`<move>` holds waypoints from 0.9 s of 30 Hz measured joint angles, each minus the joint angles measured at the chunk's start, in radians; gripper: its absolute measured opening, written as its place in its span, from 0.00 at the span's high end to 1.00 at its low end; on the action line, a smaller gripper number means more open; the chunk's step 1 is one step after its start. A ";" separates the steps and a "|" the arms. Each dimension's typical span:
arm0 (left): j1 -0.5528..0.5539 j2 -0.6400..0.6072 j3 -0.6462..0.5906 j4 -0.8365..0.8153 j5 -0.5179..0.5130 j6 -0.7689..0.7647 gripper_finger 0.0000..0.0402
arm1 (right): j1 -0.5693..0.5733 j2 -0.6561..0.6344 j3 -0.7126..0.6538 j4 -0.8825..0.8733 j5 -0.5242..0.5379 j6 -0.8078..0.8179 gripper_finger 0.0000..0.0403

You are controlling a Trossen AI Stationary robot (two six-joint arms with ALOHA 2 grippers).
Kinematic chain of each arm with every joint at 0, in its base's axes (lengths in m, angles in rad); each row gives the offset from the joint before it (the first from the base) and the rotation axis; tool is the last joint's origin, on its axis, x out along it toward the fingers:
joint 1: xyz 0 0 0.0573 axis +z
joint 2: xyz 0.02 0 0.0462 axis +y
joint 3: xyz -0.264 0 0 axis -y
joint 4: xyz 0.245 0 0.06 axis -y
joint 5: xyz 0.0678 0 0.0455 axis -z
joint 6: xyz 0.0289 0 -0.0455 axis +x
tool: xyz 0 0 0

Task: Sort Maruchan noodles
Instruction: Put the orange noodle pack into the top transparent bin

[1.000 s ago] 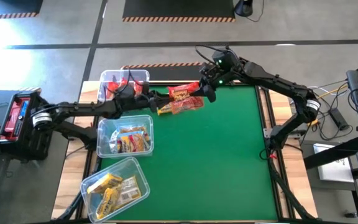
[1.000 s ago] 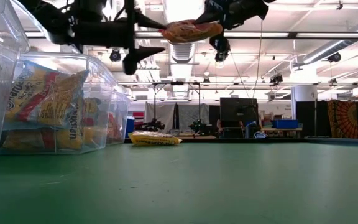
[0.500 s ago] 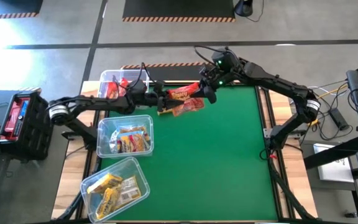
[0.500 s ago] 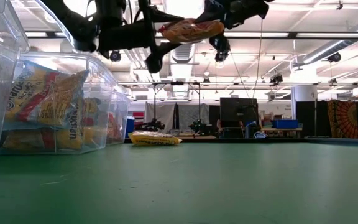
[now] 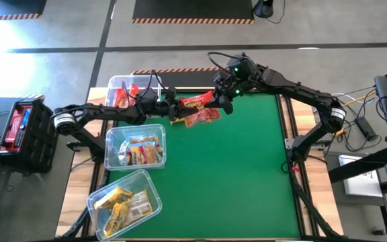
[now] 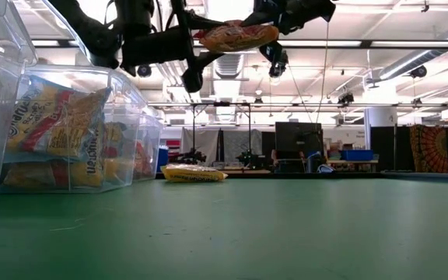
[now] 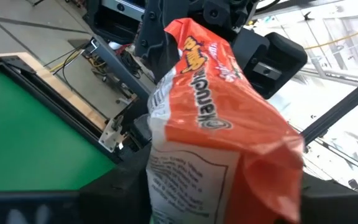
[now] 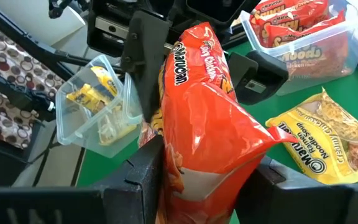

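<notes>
Passing a red packet (image 5: pixel 197 102) in mid-air above the table's twelve o'clock edge, the right gripper (image 5: pixel 218 101) stays clamped on it while the left gripper (image 5: pixel 174 108), jaws apart around its other end, should close firmly before the right lets go.

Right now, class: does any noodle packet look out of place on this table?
Yes. One yellow Maruchan packet lies loose on the green mat beside the bin of red packets, outside every bin. An orange packet hangs in mid-air between the left gripper and right gripper.
</notes>
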State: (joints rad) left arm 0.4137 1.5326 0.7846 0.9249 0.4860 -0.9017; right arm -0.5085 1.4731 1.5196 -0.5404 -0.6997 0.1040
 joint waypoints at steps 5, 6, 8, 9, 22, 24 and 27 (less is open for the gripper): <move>0.000 0.000 -0.001 -0.001 -0.003 -0.003 0.66 | 0.000 0.000 0.000 0.000 -0.005 0.001 0.64; 0.001 0.000 -0.001 -0.001 -0.003 -0.004 0.66 | 0.000 0.000 0.000 0.000 -0.004 0.001 0.64; 0.000 0.000 -0.001 -0.001 -0.003 -0.016 0.66 | 0.000 -0.004 0.000 -0.002 -0.004 0.001 0.64; 0.001 -0.001 -0.002 -0.001 -0.003 -0.024 0.66 | -0.003 -0.008 0.000 -0.003 -0.004 0.001 0.64; 0.089 -0.013 -0.016 -0.016 0.029 -0.066 0.66 | -0.126 -0.107 -0.001 -0.156 0.080 0.001 0.64; 0.122 -0.018 -0.016 -0.019 0.045 -0.068 0.66 | -0.135 -0.114 -0.001 -0.183 0.120 0.000 0.64; 0.192 -0.031 -0.016 -0.035 0.081 -0.068 0.66 | -0.134 -0.115 -0.001 -0.209 0.128 -0.001 0.64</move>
State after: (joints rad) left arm 0.6059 1.5018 0.7689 0.8901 0.5671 -0.9698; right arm -0.6429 1.3579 1.5185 -0.7498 -0.5714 0.1034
